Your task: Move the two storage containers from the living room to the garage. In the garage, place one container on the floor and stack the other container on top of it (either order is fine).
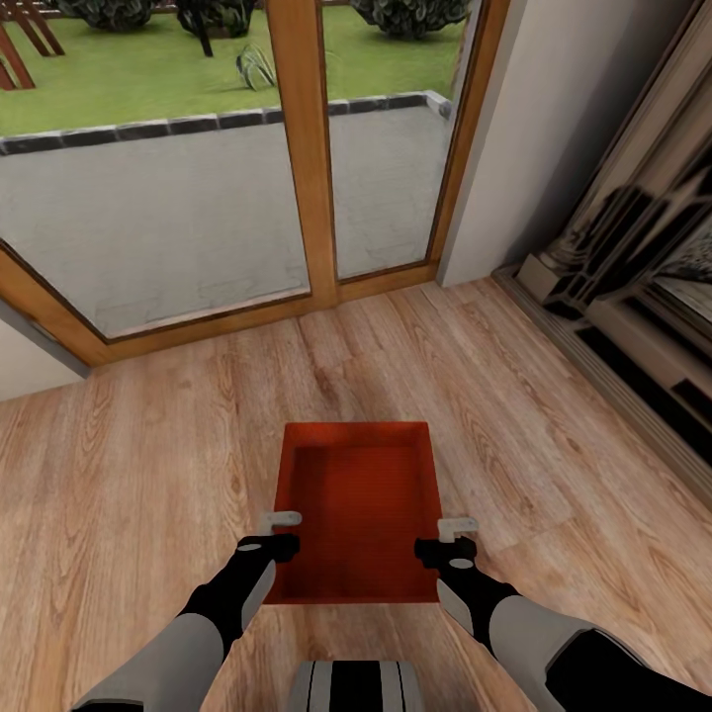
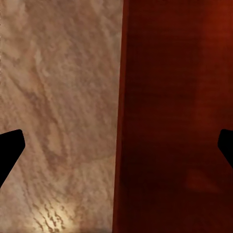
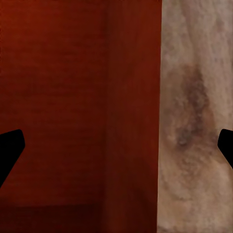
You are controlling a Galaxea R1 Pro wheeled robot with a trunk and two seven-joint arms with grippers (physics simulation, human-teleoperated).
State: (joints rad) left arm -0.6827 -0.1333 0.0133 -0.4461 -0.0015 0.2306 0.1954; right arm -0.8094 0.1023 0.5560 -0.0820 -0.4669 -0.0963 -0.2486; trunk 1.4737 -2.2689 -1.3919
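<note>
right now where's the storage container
In the head view the storage container sits on the wood-plank floor straight ahead, between the left gripper and right gripper, short of the glass doors.

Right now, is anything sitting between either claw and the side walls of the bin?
Nothing visible. The left claw straddles the red-orange storage container's left wall and the right claw its right wall, fingers spread wide, with only bare wood-plank floor beside each wall. The glass doors stand beyond it.
</note>
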